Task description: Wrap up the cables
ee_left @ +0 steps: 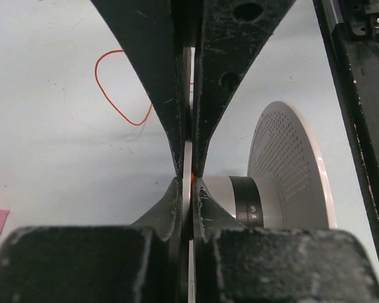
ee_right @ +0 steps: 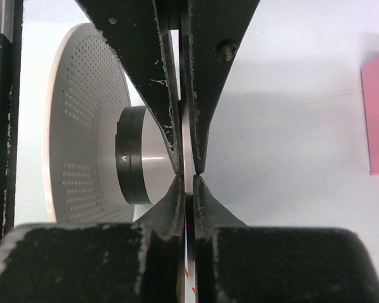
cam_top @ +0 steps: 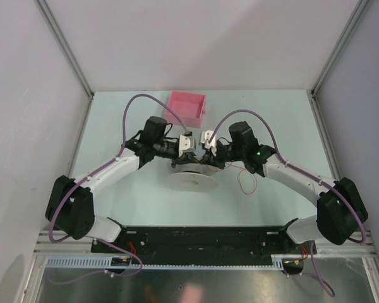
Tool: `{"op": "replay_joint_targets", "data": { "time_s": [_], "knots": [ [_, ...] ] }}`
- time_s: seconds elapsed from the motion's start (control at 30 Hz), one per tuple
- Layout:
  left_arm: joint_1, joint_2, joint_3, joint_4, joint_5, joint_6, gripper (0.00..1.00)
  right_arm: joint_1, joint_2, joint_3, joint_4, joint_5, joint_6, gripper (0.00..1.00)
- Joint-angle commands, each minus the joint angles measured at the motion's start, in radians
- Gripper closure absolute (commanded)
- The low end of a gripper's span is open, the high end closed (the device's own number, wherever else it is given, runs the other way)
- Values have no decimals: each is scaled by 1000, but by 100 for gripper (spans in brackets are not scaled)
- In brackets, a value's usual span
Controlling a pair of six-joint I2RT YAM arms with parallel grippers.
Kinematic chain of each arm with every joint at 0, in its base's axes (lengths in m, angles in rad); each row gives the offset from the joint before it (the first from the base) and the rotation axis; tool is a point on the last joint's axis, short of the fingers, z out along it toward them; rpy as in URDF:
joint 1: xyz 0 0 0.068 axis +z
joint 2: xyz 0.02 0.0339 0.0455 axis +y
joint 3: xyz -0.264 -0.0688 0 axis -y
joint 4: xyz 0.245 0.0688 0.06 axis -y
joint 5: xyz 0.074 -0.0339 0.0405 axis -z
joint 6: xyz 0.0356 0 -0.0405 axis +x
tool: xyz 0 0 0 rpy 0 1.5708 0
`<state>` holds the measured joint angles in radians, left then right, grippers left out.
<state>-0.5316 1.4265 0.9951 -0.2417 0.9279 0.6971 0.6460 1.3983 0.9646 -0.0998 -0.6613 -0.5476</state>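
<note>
Bright even overhead light, soft shadows; wrist-cam foregrounds blurry, prob. too close.

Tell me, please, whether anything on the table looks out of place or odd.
The thin red wire lies in a loose loop on the table beside the spool, and no turns show on the hub. The left tool and right tool are each shut on the wire.

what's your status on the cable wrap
left tool shut on cable, bit of orange at the pinch. right tool shut on same cable. cable loop loose on table, none seen on hub. pink bin apart, behind.
</note>
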Motion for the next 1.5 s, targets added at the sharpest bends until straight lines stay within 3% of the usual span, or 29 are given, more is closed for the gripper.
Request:
{"op": "replay_joint_targets", "data": {
  "time_s": [0.0, 0.2, 0.23, 0.37, 0.5, 0.73, 0.93, 1.1, 1.27, 1.47],
  "knots": [
    [-4, -4, 41, 17, 24, -12, 99, 1, 4, 53, 43, 7, -14, 100],
    [10, -15, 36, 18, 31, -36, 100, -15, 3, 54, 36, 12, -7, 99],
    [14, -18, 33, 17, 34, -34, 100, -18, 0, 54, 38, 17, 0, 93],
    [52, -37, 34, 17, 57, -41, 100, -53, -17, 54, 7, 17, 14, 46],
    [109, -44, 42, 17, 75, -90, 100, -132, -31, 54, -77, -10, -10, 31],
    [172, -115, 23, 16, 36, -97, 100, -306, -27, 54, -90, -21, -16, 20],
    [202, -205, 59, 15, 36, -148, 100, -352, -49, 54, -18, -65, 32, 8],
    [208, -248, 53, 15, 59, -124, 100, -306, -55, 54, -32, -116, -92, 7],
    [208, -255, 49, 10, 75, -94, 100, -228, -68, 54, -103, -131, -359, 7],
    [208, -262, 54, 8, 102, -84, 100, -139, -16, 54, -167, -116, -585, 14]
  ]
}}
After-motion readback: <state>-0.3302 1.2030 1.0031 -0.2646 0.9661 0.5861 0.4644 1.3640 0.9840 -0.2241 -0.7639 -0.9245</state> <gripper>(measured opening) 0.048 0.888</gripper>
